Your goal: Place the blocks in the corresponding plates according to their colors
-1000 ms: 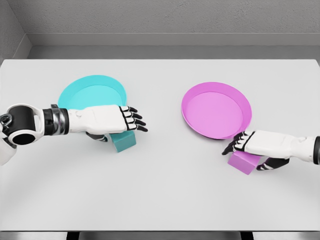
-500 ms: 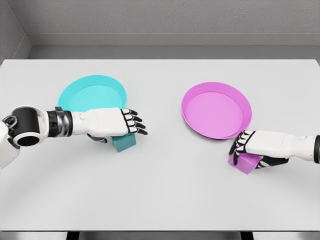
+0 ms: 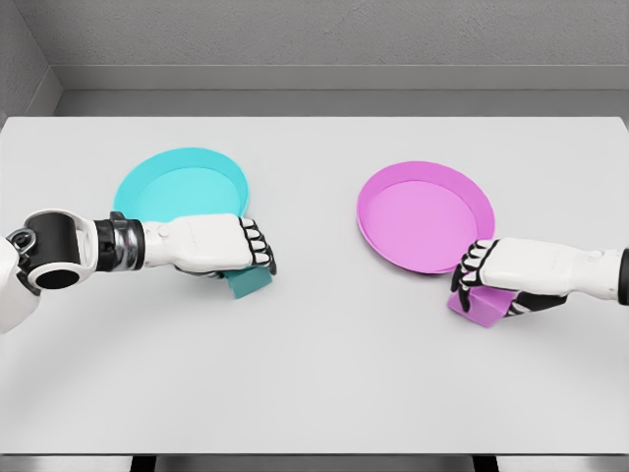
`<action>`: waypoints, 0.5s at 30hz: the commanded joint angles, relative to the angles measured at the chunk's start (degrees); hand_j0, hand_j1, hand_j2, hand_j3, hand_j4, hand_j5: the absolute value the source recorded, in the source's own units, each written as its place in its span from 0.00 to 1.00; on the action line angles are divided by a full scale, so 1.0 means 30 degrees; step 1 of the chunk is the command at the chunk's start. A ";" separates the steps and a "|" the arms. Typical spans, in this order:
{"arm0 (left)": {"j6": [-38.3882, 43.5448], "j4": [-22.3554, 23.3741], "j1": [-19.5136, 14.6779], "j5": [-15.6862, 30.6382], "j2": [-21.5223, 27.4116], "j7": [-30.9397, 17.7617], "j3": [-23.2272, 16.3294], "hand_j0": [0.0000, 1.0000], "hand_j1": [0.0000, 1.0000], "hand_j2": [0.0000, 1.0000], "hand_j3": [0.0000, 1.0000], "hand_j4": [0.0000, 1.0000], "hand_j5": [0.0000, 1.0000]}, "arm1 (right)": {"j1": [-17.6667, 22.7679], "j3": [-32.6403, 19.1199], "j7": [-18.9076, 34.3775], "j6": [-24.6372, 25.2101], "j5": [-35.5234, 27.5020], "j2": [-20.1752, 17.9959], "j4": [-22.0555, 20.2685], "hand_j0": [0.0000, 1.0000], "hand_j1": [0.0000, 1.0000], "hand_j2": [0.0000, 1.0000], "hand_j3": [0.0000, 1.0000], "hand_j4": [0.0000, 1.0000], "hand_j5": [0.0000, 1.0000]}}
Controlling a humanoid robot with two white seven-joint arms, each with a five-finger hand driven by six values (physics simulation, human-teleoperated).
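Blocks looking rigid, light, flat-faced; best pinched across opposite side faces. Left hand (image 3: 224, 248) now wrapping the teal block (image 3: 250, 280), fingers curled over it rather than stretched flat as a second ago. Right hand (image 3: 488, 277) likewise clamping the pink block (image 3: 475, 306), drawn further over it. Teal block sitting on the tabletop (image 3: 324, 374) at 5 o'clock of the teal plate (image 3: 147, 187); pink block at 5 o'clock of the pink plate (image 3: 462, 187).

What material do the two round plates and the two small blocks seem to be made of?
The round cyan plate and round pink plate look like smooth matte plastic: flat uniform colour, thin raised rims, no sharp glints. The teal block and pink block look equally plain and matte; plastic or painted wood cannot be told apart.
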 commanded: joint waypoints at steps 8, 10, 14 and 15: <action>-0.0005 -0.0577 -0.0117 0.0651 -0.0020 0.0065 0.0181 0.51 0.51 0.51 0.51 0.51 0.51 | -0.0820 -0.0034 -0.0016 -0.0728 -0.0211 0.0325 -0.0008 0.43 0.43 0.43 0.43 0.43 0.43; -0.0005 -0.1104 -0.0263 0.0797 -0.0020 0.0065 0.0239 0.49 0.49 0.49 0.49 0.49 0.49 | -0.0850 -0.0093 -0.0016 -0.0699 -0.0211 0.0296 -0.0008 0.43 0.43 0.43 0.43 0.43 0.43; -0.0005 -0.1309 -0.0820 0.1383 -0.0108 0.0094 0.0269 0.48 0.48 0.48 0.48 0.48 0.48 | -0.0850 -0.0678 -0.0016 -0.0172 -0.0240 0.0296 0.0021 0.43 0.43 0.43 0.43 0.43 0.43; -0.0005 -0.1309 -0.1083 0.1442 -0.0254 0.0094 0.0327 0.48 0.48 0.48 0.48 0.48 0.48 | -0.0879 -0.0884 -0.0016 0.0238 -0.0240 0.0296 0.0021 0.43 0.43 0.43 0.43 0.43 0.43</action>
